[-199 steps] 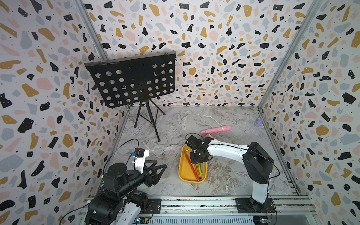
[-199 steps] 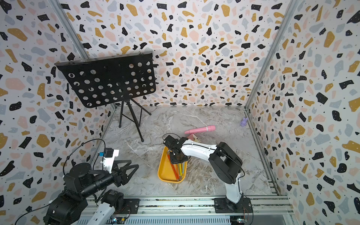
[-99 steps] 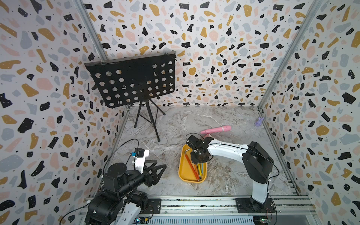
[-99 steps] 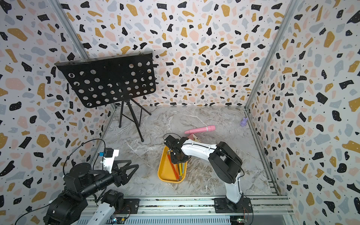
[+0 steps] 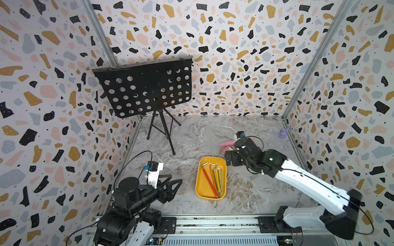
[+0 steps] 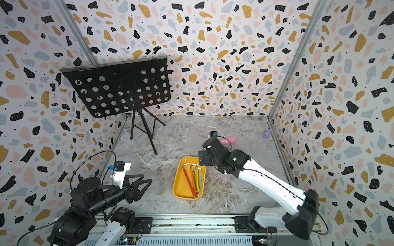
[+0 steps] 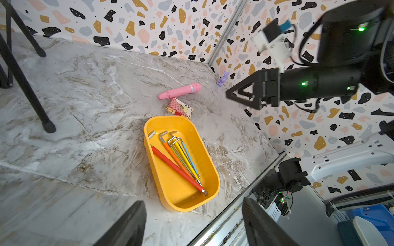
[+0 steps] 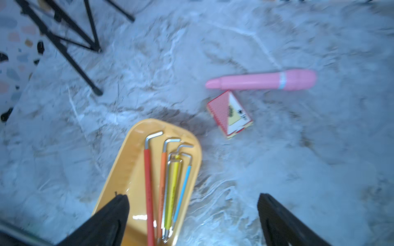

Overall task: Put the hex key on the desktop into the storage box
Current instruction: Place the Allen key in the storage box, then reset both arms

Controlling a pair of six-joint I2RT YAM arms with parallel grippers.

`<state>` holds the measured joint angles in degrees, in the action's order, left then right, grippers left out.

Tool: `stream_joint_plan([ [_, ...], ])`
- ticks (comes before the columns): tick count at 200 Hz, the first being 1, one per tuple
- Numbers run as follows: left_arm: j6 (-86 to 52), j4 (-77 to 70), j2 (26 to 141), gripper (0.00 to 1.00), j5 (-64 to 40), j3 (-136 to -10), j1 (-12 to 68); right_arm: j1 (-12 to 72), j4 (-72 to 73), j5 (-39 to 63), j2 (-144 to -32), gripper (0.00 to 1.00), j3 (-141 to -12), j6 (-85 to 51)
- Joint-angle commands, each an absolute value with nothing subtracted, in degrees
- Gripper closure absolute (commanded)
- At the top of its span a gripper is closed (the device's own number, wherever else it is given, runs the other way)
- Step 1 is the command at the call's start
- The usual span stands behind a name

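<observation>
My right claw (image 8: 193, 197): jaws wide apart, empty, touching nothing, hanging near the far corner of the storage box (image 8: 125, 166). Hex keys (image 8: 168, 181): colour-sleeved, lying inside that box, just ahead of my fingers. Desktop (image 8: 277, 159): grey marble pattern; terrazzo-print walls (image 5: 234, 53). My left claw (image 7: 193, 202): parted, empty.

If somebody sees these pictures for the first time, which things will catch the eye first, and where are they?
The shallow yellow-orange plastic tray near the front middle of the grey-and-white marble desktop stands out most, with colourful sleeved hex keys lying inside it. Next comes the large black perforated music stand at the back left, and a pink rounded cylinder lying beyond the tray.
</observation>
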<state>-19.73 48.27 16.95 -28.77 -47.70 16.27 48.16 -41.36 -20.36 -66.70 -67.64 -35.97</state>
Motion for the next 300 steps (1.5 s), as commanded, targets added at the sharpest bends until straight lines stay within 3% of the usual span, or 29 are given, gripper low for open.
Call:
stream_joint_plan([
  [1, -19.86, 45.43, 17.58, 0.24, -27.17, -47.32, 15.96, 44.2, -45.37, -30.71, -58.98, 0.0, -60.57, -32.17],
  [74, -21.18, 47.66, 22.07, 0.19, -19.47, -48.34, 15.91, 40.37, -48.46, -53.32, -46.77, 0.01, -47.03, -38.61],
  [126, -21.86, 48.59, 23.31, 0.17, -16.15, -48.69, 15.76, 37.96, -17.06, -58.03, -44.37, 0.0, -27.81, -19.66],
  [131, -22.02, 48.69, 23.73, 0.02, -15.96, -48.76, 15.77, 37.53, -13.16, -58.29, -44.39, 0.0, -25.51, -18.05],
  [150, -21.93, 49.17, 24.54, 0.0, -16.3, -49.05, 15.82, 35.46, 1.34, -56.76, -44.31, 0.0, -21.3, -10.34],
  [173, -22.11, 49.45, 24.27, 0.0, -15.53, -49.19, 15.8, 33.0, 13.43, -55.04, -50.64, 0.0, -19.78, -0.52],
  [219, -22.9, 50.52, 24.37, 0.0, -12.97, -49.55, 15.81, 26.38, 24.87, -48.07, -61.42, 0.0, -15.71, 1.52],
  [300, -23.28, 51.0, 23.89, 0.0, -11.25, -49.57, 15.73, 20.87, 81.55, -46.61, -91.54, 0.0, -11.02, 13.43],
])
